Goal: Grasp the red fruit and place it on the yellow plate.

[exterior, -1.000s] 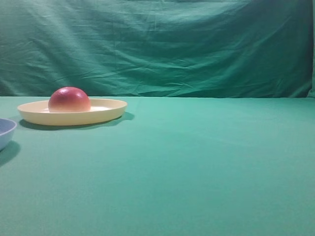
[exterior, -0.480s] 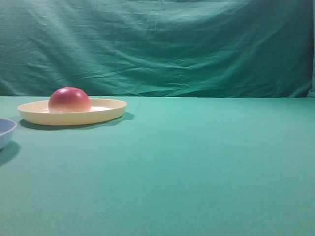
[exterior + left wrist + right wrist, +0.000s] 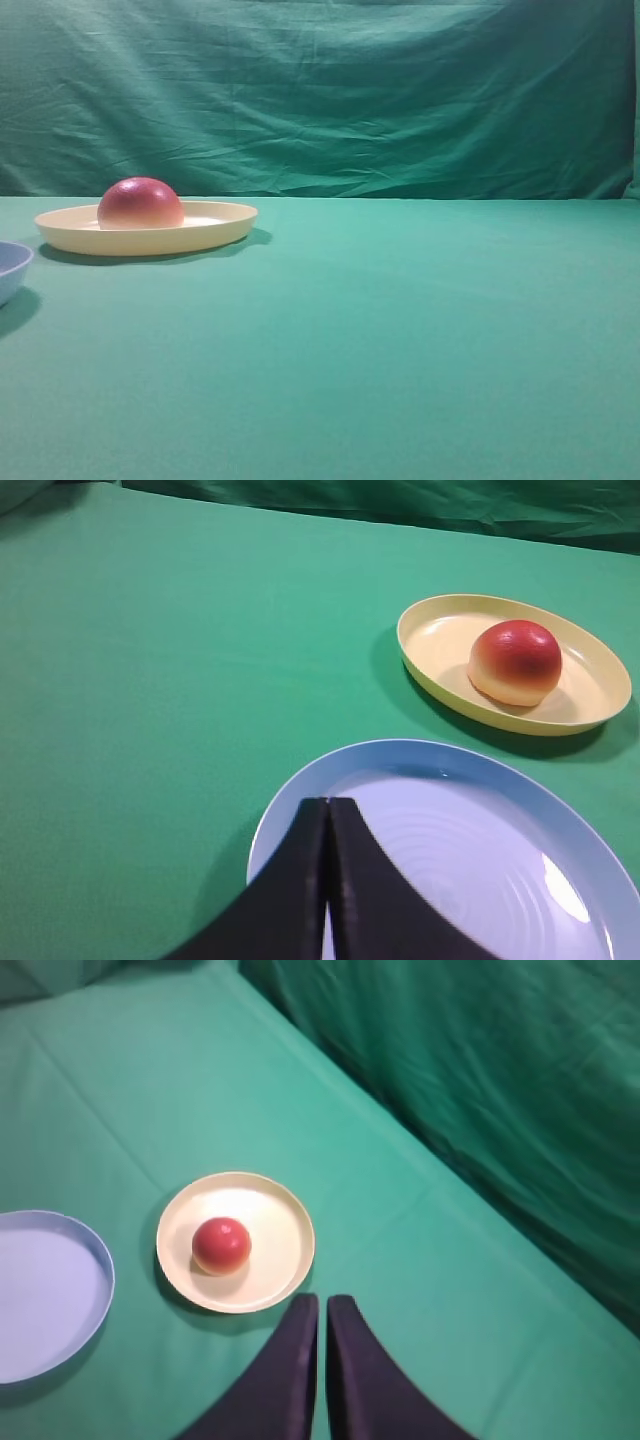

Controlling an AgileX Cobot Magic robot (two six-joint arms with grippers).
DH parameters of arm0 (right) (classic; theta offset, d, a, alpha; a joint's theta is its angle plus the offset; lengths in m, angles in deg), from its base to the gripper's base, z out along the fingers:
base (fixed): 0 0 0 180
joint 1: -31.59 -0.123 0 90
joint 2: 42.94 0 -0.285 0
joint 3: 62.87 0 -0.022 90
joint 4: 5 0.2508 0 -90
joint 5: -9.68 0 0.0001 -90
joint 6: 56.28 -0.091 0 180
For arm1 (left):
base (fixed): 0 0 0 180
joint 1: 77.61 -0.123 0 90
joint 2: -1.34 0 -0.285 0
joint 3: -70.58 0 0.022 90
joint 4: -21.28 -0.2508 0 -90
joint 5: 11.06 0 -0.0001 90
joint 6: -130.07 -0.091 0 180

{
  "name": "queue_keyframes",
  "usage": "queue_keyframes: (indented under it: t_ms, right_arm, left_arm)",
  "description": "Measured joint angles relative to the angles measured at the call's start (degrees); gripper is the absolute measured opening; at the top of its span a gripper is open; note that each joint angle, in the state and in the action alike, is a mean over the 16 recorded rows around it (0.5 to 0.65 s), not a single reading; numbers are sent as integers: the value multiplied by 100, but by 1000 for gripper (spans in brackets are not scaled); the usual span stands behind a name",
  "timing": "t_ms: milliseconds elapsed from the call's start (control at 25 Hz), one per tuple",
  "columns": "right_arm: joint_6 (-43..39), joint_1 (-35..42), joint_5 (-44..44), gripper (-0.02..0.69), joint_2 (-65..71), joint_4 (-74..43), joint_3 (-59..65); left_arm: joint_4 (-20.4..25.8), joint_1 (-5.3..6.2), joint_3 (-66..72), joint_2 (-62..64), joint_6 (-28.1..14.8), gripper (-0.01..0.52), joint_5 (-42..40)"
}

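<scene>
Red fruit (image 3: pixel 140 204) resting inside the yellow plate (image 3: pixel 225 228), so placement appears complete; left hand (image 3: pixel 328 810) and right hand (image 3: pixel 321 1305) both closed, empty and well clear, with only retreat remaining.

Staged lab set: green backdrop cloth (image 3: pixel 320 90)

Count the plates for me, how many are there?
2: the yellow plate holding the red fruit, and the light blue plate beside it, empty. No others show.
</scene>
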Motion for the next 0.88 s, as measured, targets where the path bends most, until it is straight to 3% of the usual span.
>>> queue_keyframes:
  t_ms: [880]
  right_arm:
    - [-473,2658,-2983,0,-4584,17,5407]
  left_arm:
    - [0,0,0,0,0,0,0]
